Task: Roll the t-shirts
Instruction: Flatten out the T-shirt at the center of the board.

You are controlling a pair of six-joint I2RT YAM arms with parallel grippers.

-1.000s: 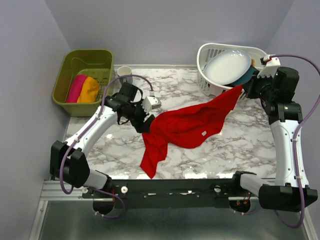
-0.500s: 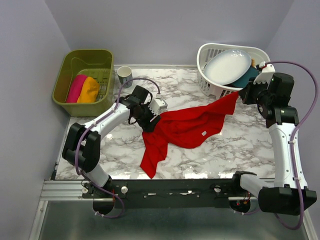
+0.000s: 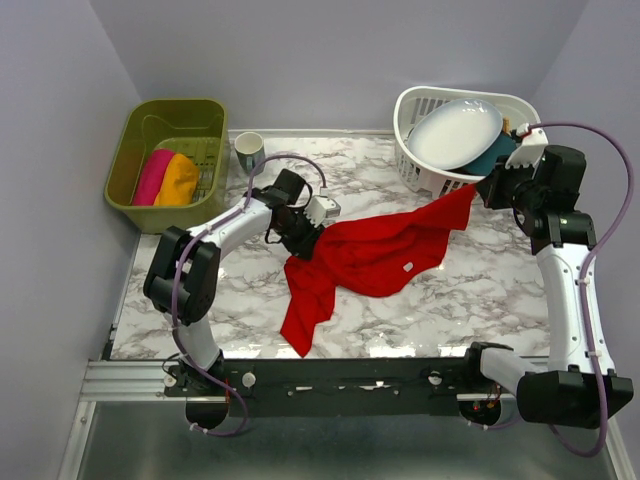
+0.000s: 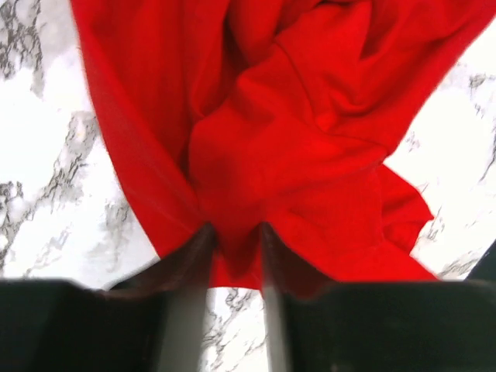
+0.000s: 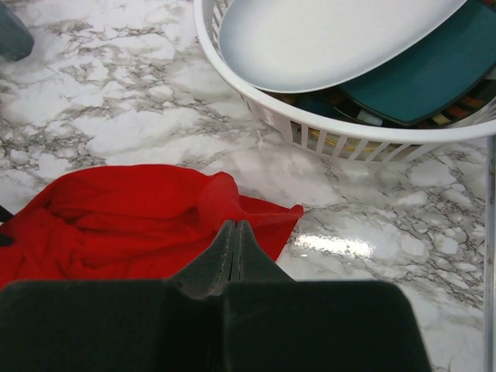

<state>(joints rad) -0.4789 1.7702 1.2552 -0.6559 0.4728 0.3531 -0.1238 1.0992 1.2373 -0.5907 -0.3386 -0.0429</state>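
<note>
The left hand is partly closed, and its two fingers are still closing over the red t-shirt, with no cloth gripped between them yet. The right hand is fully closed. Its tips sit on the far right corner of the same shirt, which is drawn up to a point there, just beside the white basket.

Between the two hands the shirt lies crumpled across the middle of the desk. One long part trails toward the near edge.

The desk top is glossy white marble pattern with grey veins, and a bright patch of glare shows near the right hand in the wrist view. A metal rail runs along the near edge where the arms are bolted. Plain pale lavender-grey walls close the desk in at the back and on both sides.

The basket at the back right holds a tilted white plate resting over a teal dish. At the back left, a green bin holds a rolled pink t-shirt touching a rolled orange t-shirt. A mug stands just beside the bin.

A small white label shows on the red cloth, but it is too small to read. No other writing can be made out.
</note>
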